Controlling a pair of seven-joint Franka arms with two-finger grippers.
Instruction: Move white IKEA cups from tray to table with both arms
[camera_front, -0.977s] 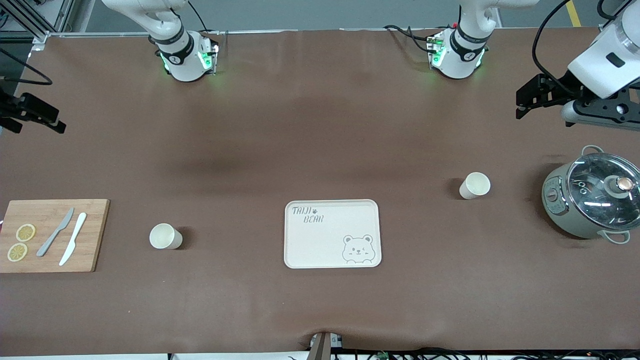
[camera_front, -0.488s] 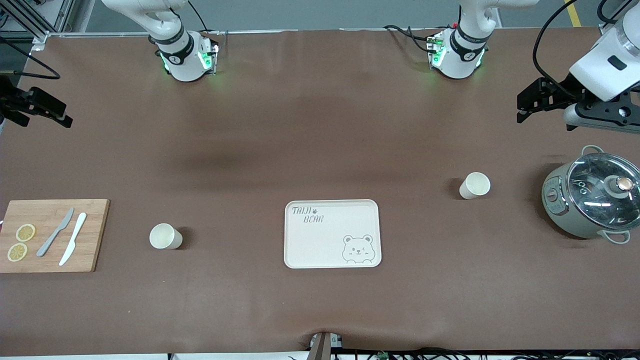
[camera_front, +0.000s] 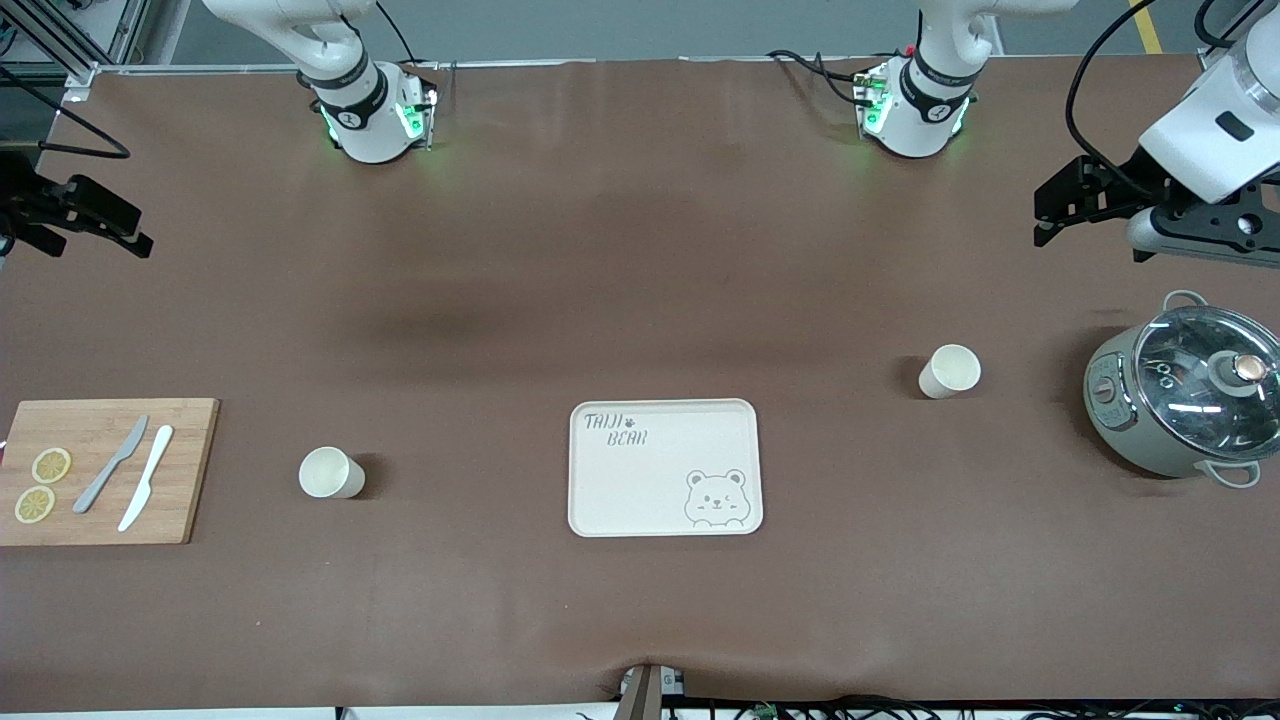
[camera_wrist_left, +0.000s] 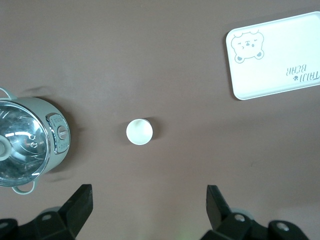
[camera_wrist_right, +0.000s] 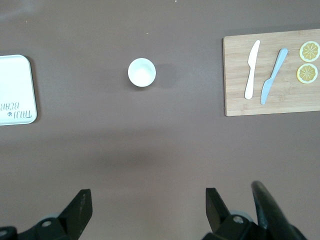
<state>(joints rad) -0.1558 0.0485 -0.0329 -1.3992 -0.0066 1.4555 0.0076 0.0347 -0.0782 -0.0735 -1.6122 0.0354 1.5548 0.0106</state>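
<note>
Two white cups stand upright on the brown table. One cup (camera_front: 332, 473) is toward the right arm's end, between the cutting board and the bear-printed tray (camera_front: 600, 500). The other cup (camera_front: 949, 371) is toward the left arm's end, between the tray and the grey pot. My left gripper (camera_front: 1042, 218) is open and empty, high over bare table at its end. Its wrist view shows the cup (camera_wrist_left: 139, 132) well apart from the gripper (camera_wrist_left: 148, 205). My right gripper (camera_front: 140, 232) is open and empty over bare table at its end. Its wrist view shows the other cup (camera_wrist_right: 142, 72) apart from the gripper (camera_wrist_right: 148, 207).
A grey pot with a glass lid (camera_front: 1185, 395) stands at the left arm's end. A wooden cutting board (camera_front: 190, 500) with two knives and two lemon slices lies at the right arm's end. Both arm bases stand along the table's edge farthest from the front camera.
My right gripper has moved a little farther in over the table from its end. My left gripper has shifted only slightly. The cups and tray have not moved.
</note>
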